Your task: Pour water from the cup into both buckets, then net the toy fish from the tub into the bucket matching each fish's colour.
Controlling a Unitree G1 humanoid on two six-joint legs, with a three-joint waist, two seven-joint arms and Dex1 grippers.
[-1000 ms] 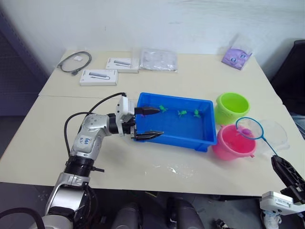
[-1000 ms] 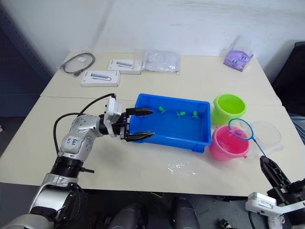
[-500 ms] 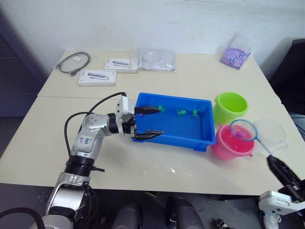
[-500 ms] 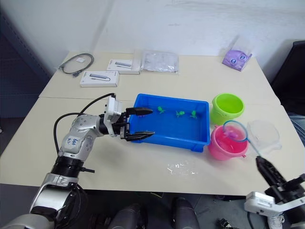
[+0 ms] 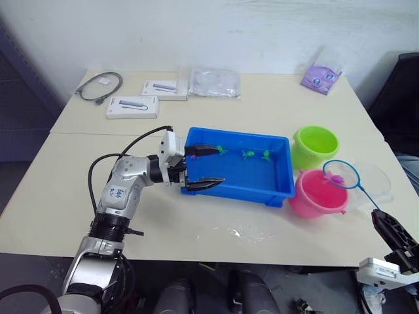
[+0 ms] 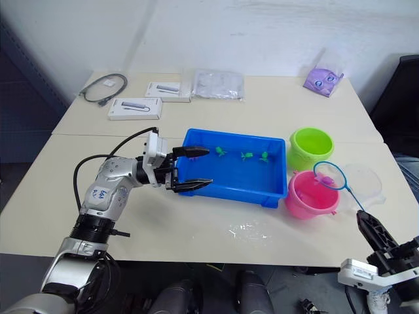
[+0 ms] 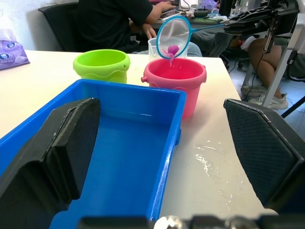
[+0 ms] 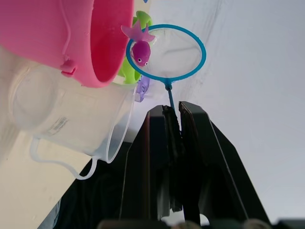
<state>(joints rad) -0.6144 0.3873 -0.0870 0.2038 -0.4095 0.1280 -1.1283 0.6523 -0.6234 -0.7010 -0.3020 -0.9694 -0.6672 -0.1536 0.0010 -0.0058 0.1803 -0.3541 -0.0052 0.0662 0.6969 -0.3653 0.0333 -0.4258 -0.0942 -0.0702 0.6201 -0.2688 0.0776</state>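
Table (image 5: 275,111) carries everything; the work sits toward its right half and front edge.

Blue tub (image 5: 237,171) sits mid-table, near the front edge. Left gripper (image 5: 204,167) hovers above the tub's front wall near the left end, fingers wide apart, one finger over the tub and one over the table. Likely it is just waiting there while the other arm scoops.

Two buckets sit just off the tub's right end: green bucket (image 5: 317,145) further back, pink bucket (image 5: 319,193) nearer the front edge and close beside it. Keeping them next to the tub keeps each transfer short.

One clear cup (image 5: 374,185) stands beside the pink bucket, at the table's right edge. It is set aside, so pouring looks done. Spilled water (image 5: 245,232) lies near the front edge.

Right gripper (image 8: 172,143) has its fingers clamped on the stick of the net (image 5: 345,174). The hoop hangs over the pink bucket's rim, on the cup side. One pink fish (image 8: 138,47) clings to the hoop's edge, not yet dropped. The net is held high and tilted, probably to tip the fish into the matching bucket.

Three green fish (image 5: 247,155) are countable in the tub, along its back wall. Fish already inside the buckets: cannot tell.

Back edge clutter: two white boxes (image 5: 132,106), one cable (image 5: 99,84), one clear bag (image 5: 214,81), one purple pouch (image 5: 321,76).
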